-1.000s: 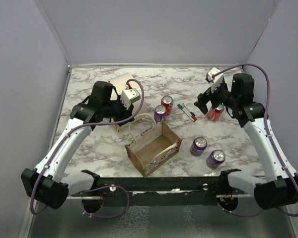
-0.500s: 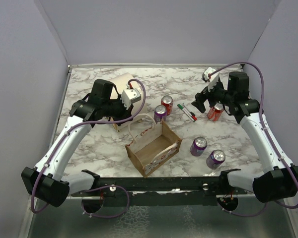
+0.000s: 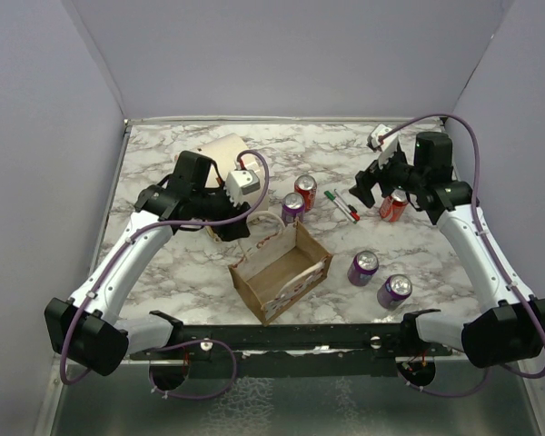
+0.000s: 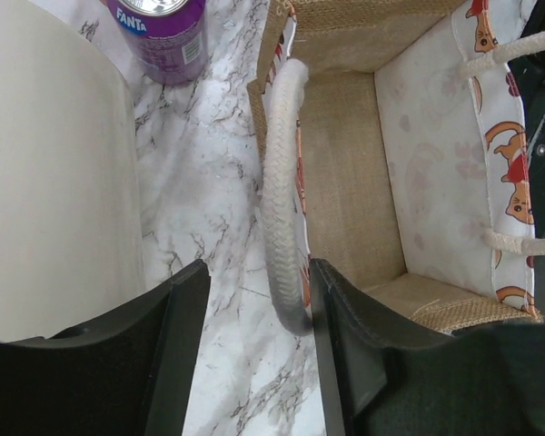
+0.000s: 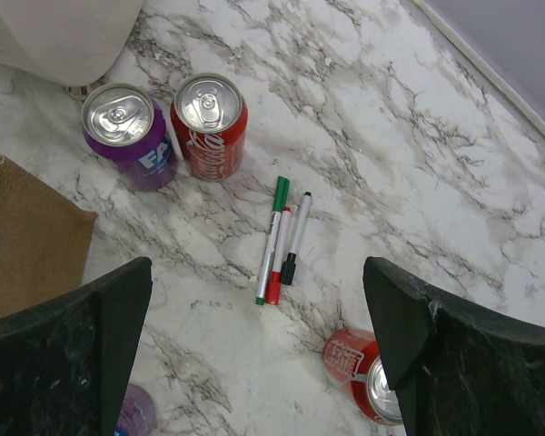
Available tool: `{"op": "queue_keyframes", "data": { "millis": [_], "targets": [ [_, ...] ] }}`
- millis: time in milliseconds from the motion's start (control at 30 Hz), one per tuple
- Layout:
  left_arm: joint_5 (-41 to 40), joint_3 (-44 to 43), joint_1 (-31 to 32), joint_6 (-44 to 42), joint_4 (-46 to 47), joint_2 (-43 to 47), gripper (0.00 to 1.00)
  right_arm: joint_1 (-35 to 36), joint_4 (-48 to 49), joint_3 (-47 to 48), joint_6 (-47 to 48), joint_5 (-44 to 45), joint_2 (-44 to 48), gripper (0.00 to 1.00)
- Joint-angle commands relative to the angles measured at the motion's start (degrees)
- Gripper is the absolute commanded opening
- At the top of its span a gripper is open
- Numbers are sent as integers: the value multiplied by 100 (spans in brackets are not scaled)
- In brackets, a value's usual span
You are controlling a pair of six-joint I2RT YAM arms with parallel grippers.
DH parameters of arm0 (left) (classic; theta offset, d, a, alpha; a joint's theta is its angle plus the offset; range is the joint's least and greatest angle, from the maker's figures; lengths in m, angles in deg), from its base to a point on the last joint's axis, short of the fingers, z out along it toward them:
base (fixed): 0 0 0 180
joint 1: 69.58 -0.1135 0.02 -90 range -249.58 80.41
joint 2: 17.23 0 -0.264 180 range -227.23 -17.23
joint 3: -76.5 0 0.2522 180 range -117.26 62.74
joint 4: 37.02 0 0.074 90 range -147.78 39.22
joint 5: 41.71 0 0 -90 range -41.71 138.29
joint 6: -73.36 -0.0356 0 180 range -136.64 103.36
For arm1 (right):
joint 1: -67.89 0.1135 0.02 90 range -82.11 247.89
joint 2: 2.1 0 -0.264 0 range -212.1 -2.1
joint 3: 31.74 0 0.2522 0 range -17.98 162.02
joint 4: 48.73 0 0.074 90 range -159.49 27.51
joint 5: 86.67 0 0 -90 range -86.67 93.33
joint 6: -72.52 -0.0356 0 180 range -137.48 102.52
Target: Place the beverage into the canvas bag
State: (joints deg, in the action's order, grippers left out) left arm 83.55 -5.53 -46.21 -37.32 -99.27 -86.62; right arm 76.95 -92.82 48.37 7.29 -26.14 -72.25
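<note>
Left gripper point(image 4: 254, 282) hangs over the far left side of the canvas bag point(image 3: 282, 268), its two black fingers point(image 4: 177, 345) parted, and one white rope handle point(image 4: 283, 182) stands in the gap, close against the right-hand finger and clear of the other, so nothing is clamped. That bag stands upright near the front edge of the marble table point(image 3: 163, 272), about midway along it and turned at an angle, mouth open, with tan weave inside and a white wall printed in orange-red. Right of the bag, also near the front edge, stand two purple cans, the nearer purple can point(image 3: 395, 291) and the second purple can point(image 3: 362, 267) just beyond it toward the bag. Past the bag's far corner stands a purple Fanta can point(image 3: 293, 207), with a red Coca-Cola can point(image 3: 305, 191) just beside it on the far side, both upright on the marble. To their right three markers point(image 5: 277, 245), green, red and black, lie side by side. Over them hovers the right gripper point(image 3: 372, 186), its jaws spread wide and holding nothing. Another red can point(image 5: 368, 372) sits just beyond the markers toward the right edge, partly hidden under that gripper from above. Toward the far left corner a large cream cylinder point(image 3: 220, 150) stands beside the left gripper, near the Fanta can.
</note>
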Motion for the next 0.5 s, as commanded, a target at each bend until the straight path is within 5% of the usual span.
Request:
{"op": "queue_keyframes", "data": {
  "millis": [0, 200, 467],
  "targets": [
    [399, 15, 31, 39, 68, -5, 44, 59, 150, -96, 72, -158, -40, 100],
    [-88, -201, 32, -384, -204, 39, 6, 93, 186, -213, 185, -283, -105, 100],
    [-1131, -903, 35, -1696, -1054, -295, 0, 544, 275, -204, 524, -921, -517, 100]
  ]
}}
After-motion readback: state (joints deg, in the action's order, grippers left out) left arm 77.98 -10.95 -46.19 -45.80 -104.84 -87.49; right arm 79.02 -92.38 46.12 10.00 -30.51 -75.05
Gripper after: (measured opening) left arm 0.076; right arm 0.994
